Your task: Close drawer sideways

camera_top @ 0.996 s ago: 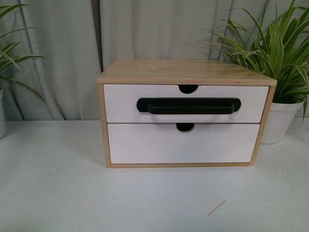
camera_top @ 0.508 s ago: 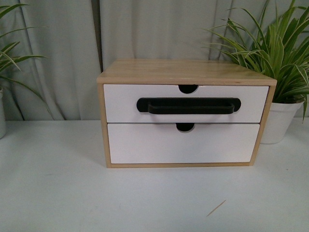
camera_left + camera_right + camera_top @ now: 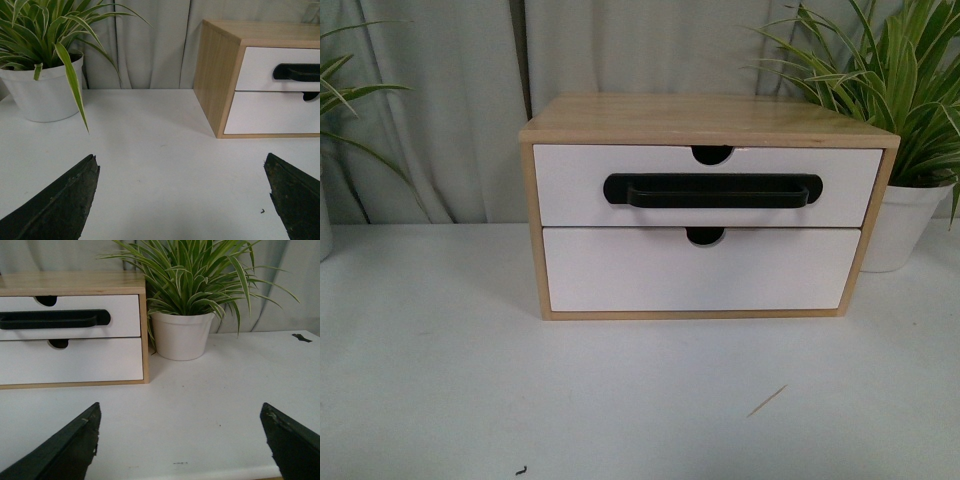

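Observation:
A light wood cabinet (image 3: pixel 710 118) stands on the white table. Its upper drawer (image 3: pixel 570 190) has a white front, a long black bar handle (image 3: pixel 712 191) and a semicircular notch in its top edge. It sits about flush with the cabinet front. The drawer also shows in the left wrist view (image 3: pixel 260 70) and in the right wrist view (image 3: pixel 120 315). Neither gripper shows in the front view. My left gripper (image 3: pixel 182 192) is open and empty above the table, off the cabinet's left side. My right gripper (image 3: pixel 180 437) is open and empty, off its right side.
A plain white lower drawer (image 3: pixel 700 270) without a handle sits below. A potted plant (image 3: pixel 905 225) stands right of the cabinet, another plant (image 3: pixel 42 95) to its left. Grey curtains hang behind. A thin stick (image 3: pixel 767 401) lies on the table in front.
The front view has shifted: the cabinet now sits higher in the picture and more table shows in front. The drawer itself looks unchanged.

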